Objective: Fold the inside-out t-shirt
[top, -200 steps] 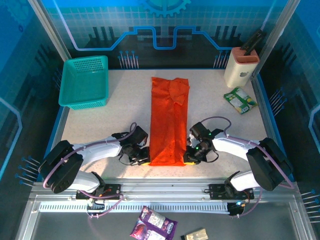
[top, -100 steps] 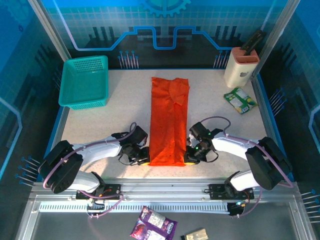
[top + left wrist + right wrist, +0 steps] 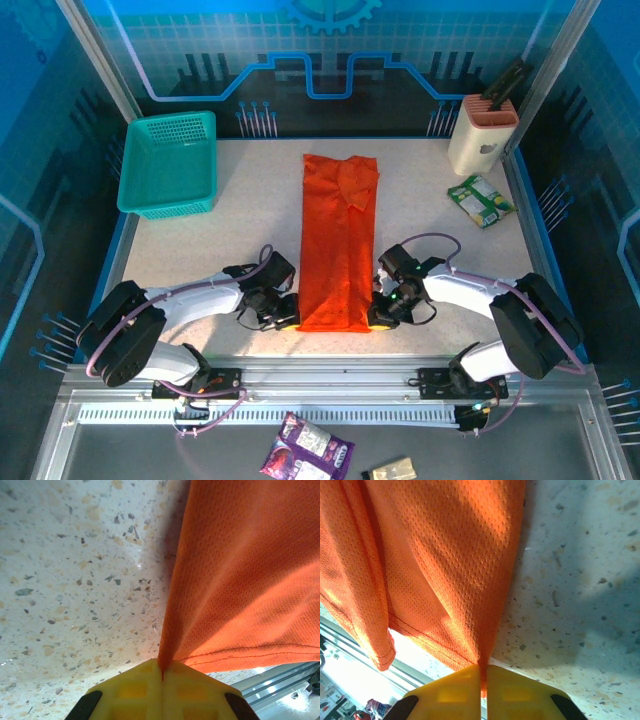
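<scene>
In the overhead view, the bright orange thin-fabric t-shirt (image 3: 340, 240) is lying as a long narrow strip down the middle of the frame on the pale speckled stone-look table (image 3: 230, 230), running from the upper centre to the lower centre. The left gripper (image 3: 288, 322) is sitting at the strip's lower left corner and the right gripper (image 3: 378, 320) at its lower right corner, both low against the table. A teal plastic mesh basket (image 3: 168, 165) is standing in the upper left, a cream holder with an orange top (image 3: 482, 135) in the upper right, and a green snack packet (image 3: 480, 200) is lying just below that holder. In the left wrist view, the left gripper (image 3: 162, 672) is pressing its yellow pads together on a pinch of the t-shirt (image 3: 240, 580), which is fanning out over the right of the frame above the table (image 3: 75, 580). In the right wrist view, the right gripper (image 3: 483, 672) is likewise clamping its yellow pads tight on a fold of the t-shirt (image 3: 435, 565), the cloth spreading across the upper left while the table (image 3: 580, 580) is showing at the right.
</scene>
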